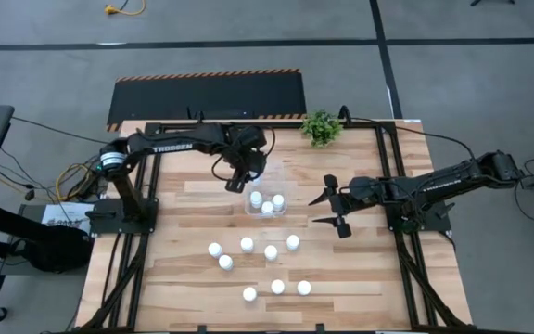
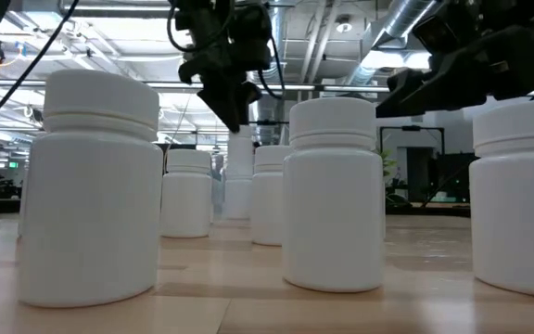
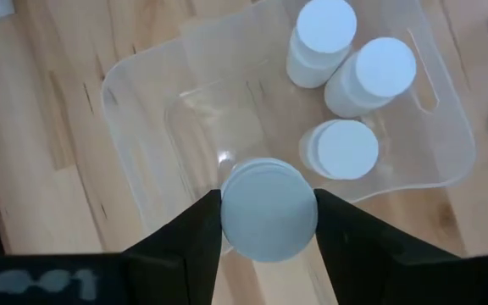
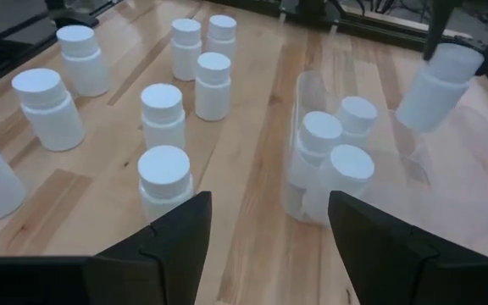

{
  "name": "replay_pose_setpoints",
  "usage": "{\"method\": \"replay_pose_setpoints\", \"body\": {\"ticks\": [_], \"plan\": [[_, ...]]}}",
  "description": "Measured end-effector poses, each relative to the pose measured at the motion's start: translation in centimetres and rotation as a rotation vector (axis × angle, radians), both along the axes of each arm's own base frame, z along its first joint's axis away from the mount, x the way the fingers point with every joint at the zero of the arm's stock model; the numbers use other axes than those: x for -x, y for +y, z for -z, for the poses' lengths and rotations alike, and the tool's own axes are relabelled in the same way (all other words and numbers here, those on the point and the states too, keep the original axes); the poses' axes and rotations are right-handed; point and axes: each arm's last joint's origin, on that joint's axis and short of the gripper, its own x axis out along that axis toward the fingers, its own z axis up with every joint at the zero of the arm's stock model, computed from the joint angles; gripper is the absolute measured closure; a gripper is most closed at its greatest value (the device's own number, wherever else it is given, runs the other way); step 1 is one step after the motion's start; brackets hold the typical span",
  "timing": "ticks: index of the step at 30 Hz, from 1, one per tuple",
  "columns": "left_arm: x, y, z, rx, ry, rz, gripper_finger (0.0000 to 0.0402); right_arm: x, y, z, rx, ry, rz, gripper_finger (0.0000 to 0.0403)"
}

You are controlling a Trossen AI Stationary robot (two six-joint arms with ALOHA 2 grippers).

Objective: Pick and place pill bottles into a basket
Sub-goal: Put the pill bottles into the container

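Observation:
My left gripper is shut on a white pill bottle, up above the left end of the clear basket. Three white bottles stand inside the basket. The held bottle also shows in the right wrist view. Several more bottles stand upright on the wooden table nearer the front. My right gripper is open and empty, right of the basket, its fingers pointing toward it. My left gripper pinches the bottle's top end by the sides of the cap between its two fingers. The fingers come from above and point down. The bottle hangs below them, slightly tilted, lifted clear of the table and the basket.
A small green potted plant stands at the table's far edge. The loose bottles spread over the middle and near part of the table. Black frame rails run along the table's left and right sides.

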Motion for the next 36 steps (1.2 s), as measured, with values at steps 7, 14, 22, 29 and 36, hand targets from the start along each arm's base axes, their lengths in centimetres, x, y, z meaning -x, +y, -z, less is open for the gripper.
{"method": "replay_pose_setpoints", "body": {"ticks": [7,14,22,29,36], "plan": [[-0.2,0.0,0.6,0.019,0.007,0.021,0.0242,0.0,0.1,0.0,0.000,0.003,-0.004,0.0173],[-0.3,-0.1,0.6,0.064,-0.011,0.038,0.0242,0.0,0.1,0.0,0.000,0.004,-0.004,0.0173],[-0.7,0.1,0.8,0.042,-0.030,0.031,0.0242,0.0,0.1,0.0,-0.001,0.004,-0.004,0.0173],[-1.3,0.8,3.3,0.056,0.056,0.021,0.0242,0.0,0.1,0.1,-0.011,0.010,0.001,0.0173],[-1.7,1.0,5.2,0.085,0.120,0.023,0.0242,0.1,0.1,0.2,-0.016,0.030,0.005,0.0173]]}}
